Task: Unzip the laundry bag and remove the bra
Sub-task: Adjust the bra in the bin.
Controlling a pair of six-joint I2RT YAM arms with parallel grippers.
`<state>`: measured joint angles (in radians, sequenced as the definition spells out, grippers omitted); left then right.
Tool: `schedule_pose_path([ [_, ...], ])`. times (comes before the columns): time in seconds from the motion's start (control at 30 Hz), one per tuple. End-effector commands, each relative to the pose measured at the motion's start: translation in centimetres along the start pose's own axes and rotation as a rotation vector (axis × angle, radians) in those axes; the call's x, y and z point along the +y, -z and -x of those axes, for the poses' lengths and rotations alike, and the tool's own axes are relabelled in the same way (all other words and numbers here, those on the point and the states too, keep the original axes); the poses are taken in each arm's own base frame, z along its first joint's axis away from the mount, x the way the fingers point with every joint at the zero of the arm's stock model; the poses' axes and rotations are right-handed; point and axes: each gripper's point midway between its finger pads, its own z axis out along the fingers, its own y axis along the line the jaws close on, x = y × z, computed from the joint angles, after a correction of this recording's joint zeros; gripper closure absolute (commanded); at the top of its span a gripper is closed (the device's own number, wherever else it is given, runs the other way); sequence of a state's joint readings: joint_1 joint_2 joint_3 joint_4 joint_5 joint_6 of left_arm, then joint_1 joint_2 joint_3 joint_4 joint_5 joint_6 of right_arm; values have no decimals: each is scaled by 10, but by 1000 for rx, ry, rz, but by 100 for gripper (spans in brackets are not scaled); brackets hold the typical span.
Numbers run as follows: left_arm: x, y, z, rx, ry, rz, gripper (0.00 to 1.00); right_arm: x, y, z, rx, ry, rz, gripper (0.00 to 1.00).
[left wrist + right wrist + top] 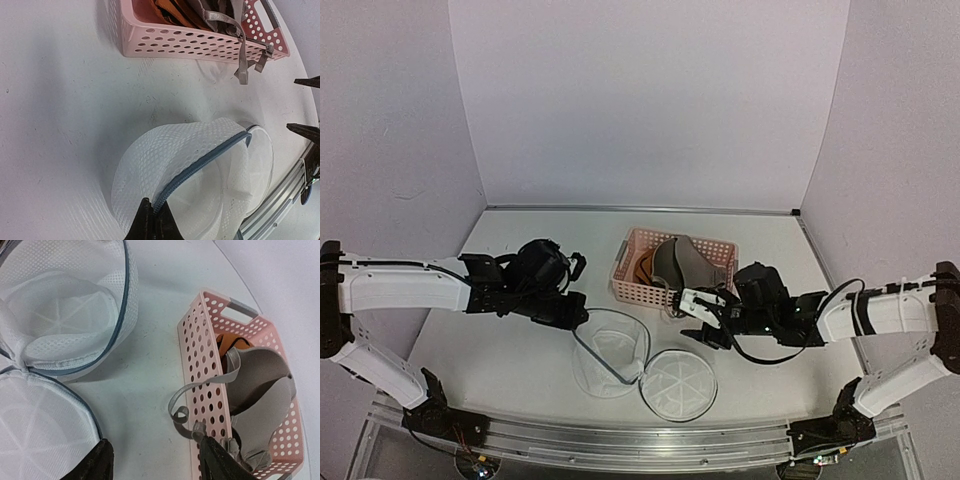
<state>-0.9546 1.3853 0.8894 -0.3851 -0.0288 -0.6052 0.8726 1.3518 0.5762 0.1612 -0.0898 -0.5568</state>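
Laundry bag (608, 362) lies on the table (770, 240) near centre, unzipped. Its round lid (677, 383) is folded out flat beside it, joined at one point. Left gripper (153, 220) is clenched on the bag's rim at the zip tape, apparently pinching mesh, though the contact sits at the frame edge. Right gripper (157, 462) is released, fingers spread, just beside the pink basket (200, 365). Bra (260, 385) rests inside that basket, with one strap (181, 407) hanging over the wall onto the table.
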Motion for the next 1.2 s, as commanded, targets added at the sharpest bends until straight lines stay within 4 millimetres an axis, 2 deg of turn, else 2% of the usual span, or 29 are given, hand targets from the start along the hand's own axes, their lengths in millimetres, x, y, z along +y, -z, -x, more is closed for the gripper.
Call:
schedule_pose_path([
  [0.0, 0, 8, 7, -36, -10, -6, 100, -26, -7, 35, -135, 148, -184, 41],
  [0.13, 0, 8, 7, -34, -10, -7, 100, -27, -28, 24, -76, 198, -216, 47],
  [0.17, 1, 7, 6, -32, -10, -4, 100, -28, -39, 17, -37, 208, -236, 49],
  [0.47, 1, 7, 5, -27, -7, -5, 100, -51, -69, -4, 105, 247, -384, 55],
  [0.6, 1, 7, 5, -27, -7, -5, 100, -55, -75, -8, 129, 248, -412, 69],
  [0.9, 0, 8, 6, -30, -10, -7, 100, -51, -77, -5, 117, 244, -381, 100],
  [1.0, 0, 8, 6, -30, -10, -6, 100, -53, -71, 4, 101, 246, -388, 100],
  [1.17, -1, 9, 8, -34, -10, -8, 100, -66, -45, 34, 38, 195, -410, 100],
])
